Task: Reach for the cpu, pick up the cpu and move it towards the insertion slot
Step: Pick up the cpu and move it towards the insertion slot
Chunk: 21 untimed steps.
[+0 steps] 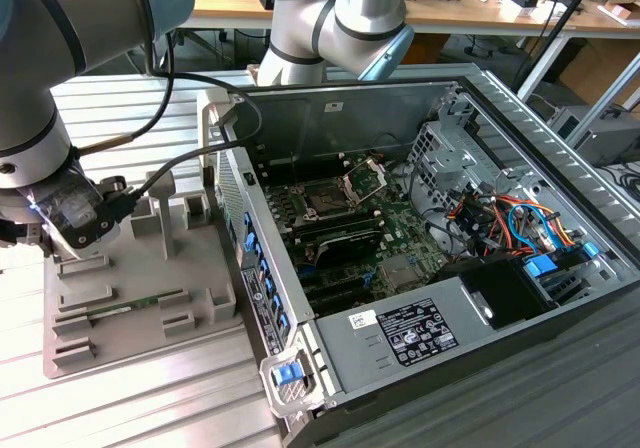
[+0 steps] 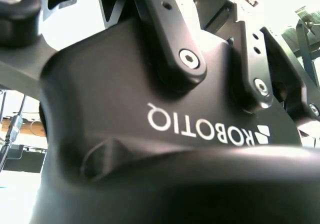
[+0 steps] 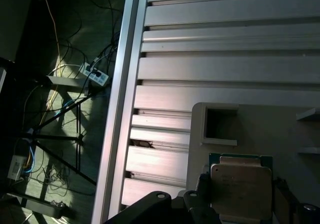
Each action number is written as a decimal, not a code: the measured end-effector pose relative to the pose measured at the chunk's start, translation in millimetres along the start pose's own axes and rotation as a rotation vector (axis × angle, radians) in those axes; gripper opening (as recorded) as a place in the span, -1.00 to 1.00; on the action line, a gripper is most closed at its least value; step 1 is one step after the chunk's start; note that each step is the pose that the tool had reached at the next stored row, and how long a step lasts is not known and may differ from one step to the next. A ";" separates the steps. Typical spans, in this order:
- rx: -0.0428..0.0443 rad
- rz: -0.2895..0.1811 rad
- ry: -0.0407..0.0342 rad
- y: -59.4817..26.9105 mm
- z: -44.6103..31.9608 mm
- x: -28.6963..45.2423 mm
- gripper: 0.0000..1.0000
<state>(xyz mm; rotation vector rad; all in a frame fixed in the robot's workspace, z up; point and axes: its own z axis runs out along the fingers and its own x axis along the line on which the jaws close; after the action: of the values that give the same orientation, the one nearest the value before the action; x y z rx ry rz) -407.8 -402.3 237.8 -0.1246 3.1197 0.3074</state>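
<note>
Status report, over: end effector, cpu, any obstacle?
End effector at grey tray, cpu right beneath it; grip unconfirmed. Insertion slot apart, inside the open case. No obstacle seen.

Black gripper body close up — hinged link arms with silver bolts, bright glare behind, thin cables beside

My end effector is black. The cpu is coppery brown, rimmed tan, edged green. The tray is plain grey; the counter silver, ribbed in long stripes.
</note>
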 end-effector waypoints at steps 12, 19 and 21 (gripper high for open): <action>0.0000 0.000 0.0000 0.4 -1.8 0.0 0.10; 0.0000 0.000 0.0000 0.5 -2.9 0.0 0.10; 0.0000 0.000 0.0000 0.7 -3.4 0.0 0.10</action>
<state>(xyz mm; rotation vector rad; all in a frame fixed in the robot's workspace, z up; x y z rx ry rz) -407.9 -402.3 241.2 -0.1246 3.1198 0.3073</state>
